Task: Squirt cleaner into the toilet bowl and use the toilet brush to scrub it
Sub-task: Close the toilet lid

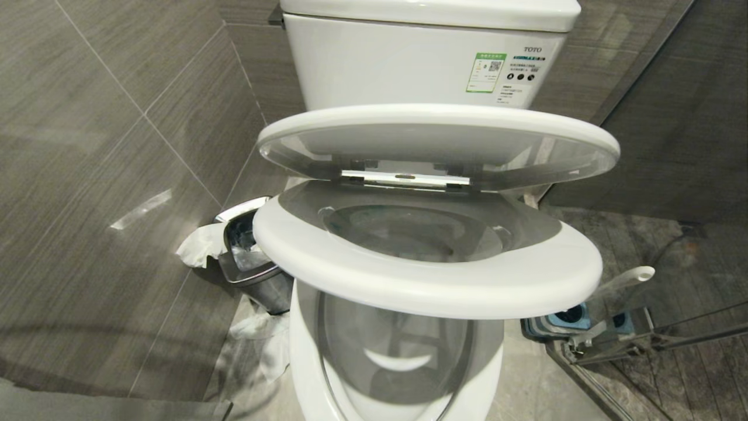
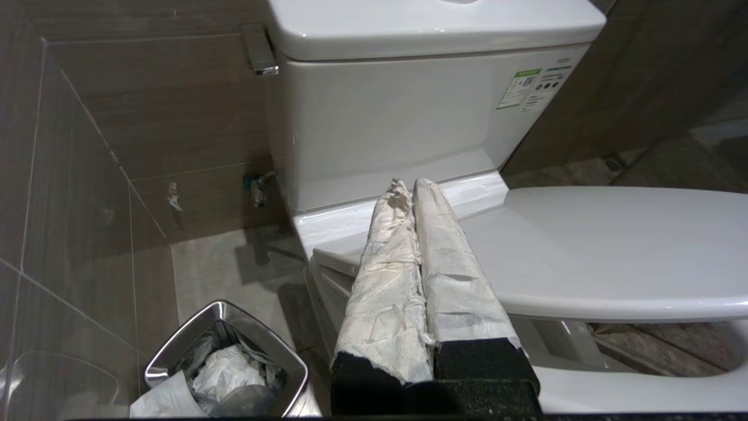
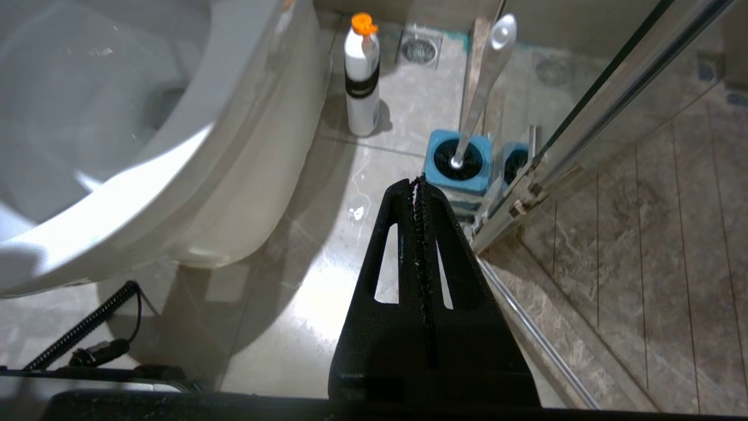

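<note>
**Seat and lid need to go fully up before any cleaner goes in**

Access to the large glossy white ceramic toilet bowl (image 1: pixel 302 356) looks like the step in hand. In the head view the white oval plastic lid (image 1: pixel 438 126) and the white ring seat (image 1: pixel 409 286) both stand part-raised, tilted over the basin and covering much of it. No turquoise cleaner shows on the porcelain, so the squirting is not yet done.

The left gripper (image 2: pixel 412 187), its fingers wrapped in white paper, has its jaws pressed together and is held back from the toilet, pointing toward the lid and the white tank (image 2: pixel 409 117). It is not touching the lid. A good move would push seat and lid back until they lean on the tank and stay there; a half-raised seat could drop on a tool.

The right gripper (image 3: pixel 416 181), black and bare, also has its jaws together and is held above rim height, pointing toward the toilet brush. The toilet brush (image 1: pixel 628 279), a long slim white plastic handle in a squat grey holder with blue top (image 3: pixel 456 161), stands at about 4 o'clock from the bowl, against the glass partition. A white bottle with an orange cap (image 3: pixel 361 76) stands on the floor near it, probably the cleaner. The square steel waste bin (image 1: pixel 257 275) sits at 9 o'clock.
</note>
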### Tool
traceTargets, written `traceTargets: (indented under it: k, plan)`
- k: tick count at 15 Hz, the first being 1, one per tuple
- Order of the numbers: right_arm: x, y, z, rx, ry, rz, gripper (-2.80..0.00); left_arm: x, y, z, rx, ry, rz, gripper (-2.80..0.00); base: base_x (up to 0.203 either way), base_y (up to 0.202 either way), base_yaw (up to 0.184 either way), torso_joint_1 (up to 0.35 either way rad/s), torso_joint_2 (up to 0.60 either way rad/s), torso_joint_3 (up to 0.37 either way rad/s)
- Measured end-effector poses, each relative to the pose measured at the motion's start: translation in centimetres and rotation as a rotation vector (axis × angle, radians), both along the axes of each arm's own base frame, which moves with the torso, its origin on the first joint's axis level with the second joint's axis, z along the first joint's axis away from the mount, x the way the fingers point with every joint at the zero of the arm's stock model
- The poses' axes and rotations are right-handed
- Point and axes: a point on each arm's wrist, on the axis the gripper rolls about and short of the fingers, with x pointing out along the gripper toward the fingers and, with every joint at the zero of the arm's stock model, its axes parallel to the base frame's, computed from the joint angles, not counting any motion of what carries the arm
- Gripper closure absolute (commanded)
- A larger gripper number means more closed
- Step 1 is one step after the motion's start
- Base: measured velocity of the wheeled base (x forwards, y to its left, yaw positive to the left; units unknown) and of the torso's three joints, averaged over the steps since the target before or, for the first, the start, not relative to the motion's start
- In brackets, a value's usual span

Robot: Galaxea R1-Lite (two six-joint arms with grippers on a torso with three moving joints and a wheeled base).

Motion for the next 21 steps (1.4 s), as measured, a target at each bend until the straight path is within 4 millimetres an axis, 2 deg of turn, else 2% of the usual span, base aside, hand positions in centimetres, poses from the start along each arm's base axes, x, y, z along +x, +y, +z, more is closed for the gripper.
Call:
traceTargets:
  k: [6, 13, 18, 21]
  plan:
    - [0.0, 0.0, 0.0, 0.000, 0.000, 0.000, 0.00, -0.3, 0.0, 0.0, 0.003, 0.001, -0.009, 0.00, 0.000, 0.000, 0.000, 0.001, 0.00, 0.202]
    - [0.0, 0.0, 0.0, 0.000, 0.000, 0.000, 0.00, -0.3, -0.5, 0.2, -0.011, 0.006, -0.091, 0.00, 0.000, 0.000, 0.000, 0.001, 0.00, 0.030]
    - [0.0, 0.0, 0.0, 0.000, 0.000, 0.000, 0.00, 1.9, -1.3, 1.5, 0.039, 0.037, -0.091, 0.00, 0.000, 0.000, 0.000, 0.000, 0.00, 0.000]
    - [0.0, 0.0, 0.0, 0.000, 0.000, 0.000, 0.00, 3.2, -3.2, 1.2, 0.168, 0.118, -0.128, 0.00, 0.000, 0.000, 0.000, 0.000, 0.00, 0.000]
